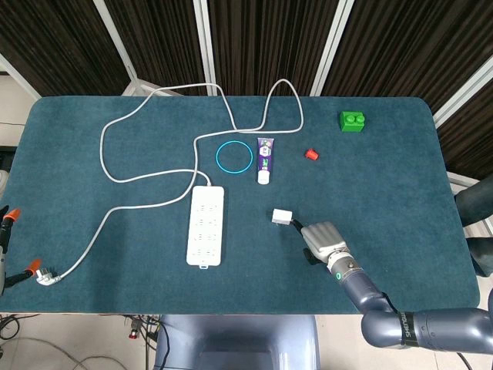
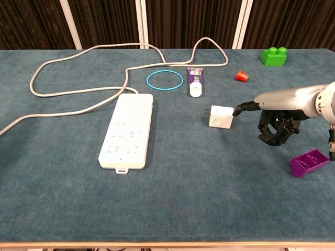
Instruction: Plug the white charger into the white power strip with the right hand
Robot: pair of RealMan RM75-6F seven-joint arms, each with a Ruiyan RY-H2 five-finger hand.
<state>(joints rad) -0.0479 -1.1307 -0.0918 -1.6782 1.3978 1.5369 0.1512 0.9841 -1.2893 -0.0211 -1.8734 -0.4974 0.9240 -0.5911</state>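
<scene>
Right hand (image 2: pixel 275 123) reaching at the small white cube charger (image 2: pixel 220 116).

Empty, one fingertip (image 2: pixel 238 111) extended to the charger's edge, the rest curled; the purple plastic bin (image 2: pixel 310 161) beside it looks empty; the white power strip (image 2: pixel 127 129) lies left of the charger on the counter (image 2: pixel 209 198).

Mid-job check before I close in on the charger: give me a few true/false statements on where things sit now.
1. The white charger is plugged into the white power strip. False: it lies on the table, apart from the strip.
2. The right hand is beside the charger. True.
3. The blue ring encircles the charger. False: it lies alone, farther back.
4. The purple block lies right of the charger. True.
</scene>
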